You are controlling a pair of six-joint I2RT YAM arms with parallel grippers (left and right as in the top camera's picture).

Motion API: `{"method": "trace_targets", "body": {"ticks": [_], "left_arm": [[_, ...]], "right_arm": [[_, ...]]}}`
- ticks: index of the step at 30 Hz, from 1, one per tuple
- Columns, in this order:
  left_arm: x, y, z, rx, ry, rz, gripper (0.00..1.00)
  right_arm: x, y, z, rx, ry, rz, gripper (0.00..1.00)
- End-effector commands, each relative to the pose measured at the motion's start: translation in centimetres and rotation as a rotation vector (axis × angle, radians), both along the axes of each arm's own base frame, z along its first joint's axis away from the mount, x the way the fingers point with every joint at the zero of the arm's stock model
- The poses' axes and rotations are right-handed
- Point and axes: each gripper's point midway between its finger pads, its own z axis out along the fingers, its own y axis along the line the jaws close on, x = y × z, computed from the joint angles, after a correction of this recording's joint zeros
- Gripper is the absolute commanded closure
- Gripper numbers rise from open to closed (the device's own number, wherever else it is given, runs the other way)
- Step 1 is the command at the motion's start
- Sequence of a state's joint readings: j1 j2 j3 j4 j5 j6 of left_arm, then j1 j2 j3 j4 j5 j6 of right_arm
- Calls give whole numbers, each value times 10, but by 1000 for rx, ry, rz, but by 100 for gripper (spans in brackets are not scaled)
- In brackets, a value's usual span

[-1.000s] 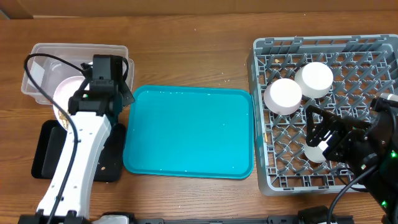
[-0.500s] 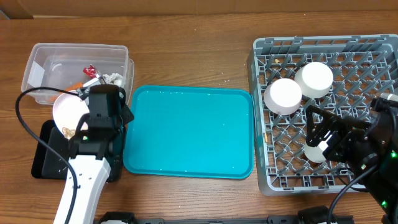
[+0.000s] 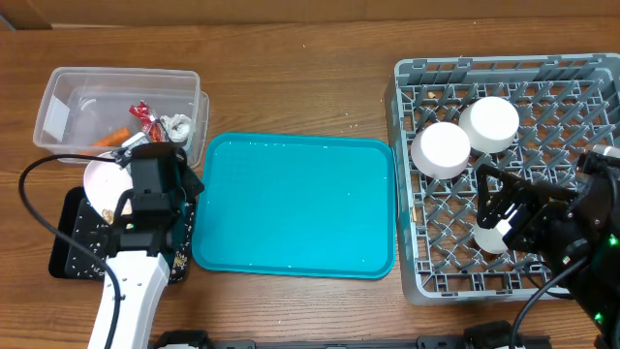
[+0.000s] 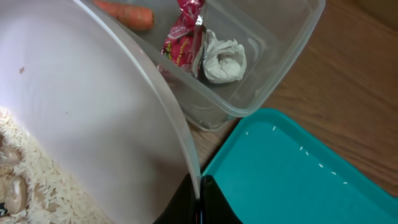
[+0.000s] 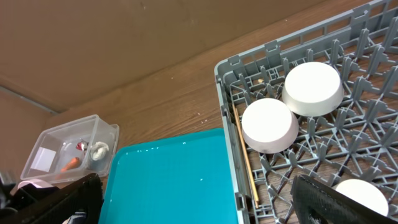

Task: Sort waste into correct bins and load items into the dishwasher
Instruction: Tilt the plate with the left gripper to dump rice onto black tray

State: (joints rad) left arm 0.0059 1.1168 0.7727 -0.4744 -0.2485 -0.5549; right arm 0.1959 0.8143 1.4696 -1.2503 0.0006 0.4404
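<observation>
My left jaws pinch the plate (image 4: 81,124) by its rim, tilted over the black tray (image 3: 68,247) at eight o'clock on the bench so the rice scraps (image 4: 25,180) slide off; my right jaws stand wide over the rack (image 3: 407,145).

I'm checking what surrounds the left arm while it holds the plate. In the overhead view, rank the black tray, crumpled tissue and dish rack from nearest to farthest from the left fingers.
1. Black tray: right below the left fingers and their plate.
2. Crumpled tissue: just ahead, inside the clear tub.
3. Dish rack: far right, beyond the teal tray.
</observation>
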Motion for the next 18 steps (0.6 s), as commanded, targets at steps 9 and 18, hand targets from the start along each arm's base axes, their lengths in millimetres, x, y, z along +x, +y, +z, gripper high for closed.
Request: {"method": "trace_targets", "body": {"ticks": [9, 18], "left_arm": [[-12, -5, 44, 16, -160, -82, 96], [-40, 9, 46, -26, -251, 7, 96]], "right_arm": [[-1, -3, 4, -1, -16, -11, 0], [-1, -3, 5, -1, -16, -11, 0]]}}
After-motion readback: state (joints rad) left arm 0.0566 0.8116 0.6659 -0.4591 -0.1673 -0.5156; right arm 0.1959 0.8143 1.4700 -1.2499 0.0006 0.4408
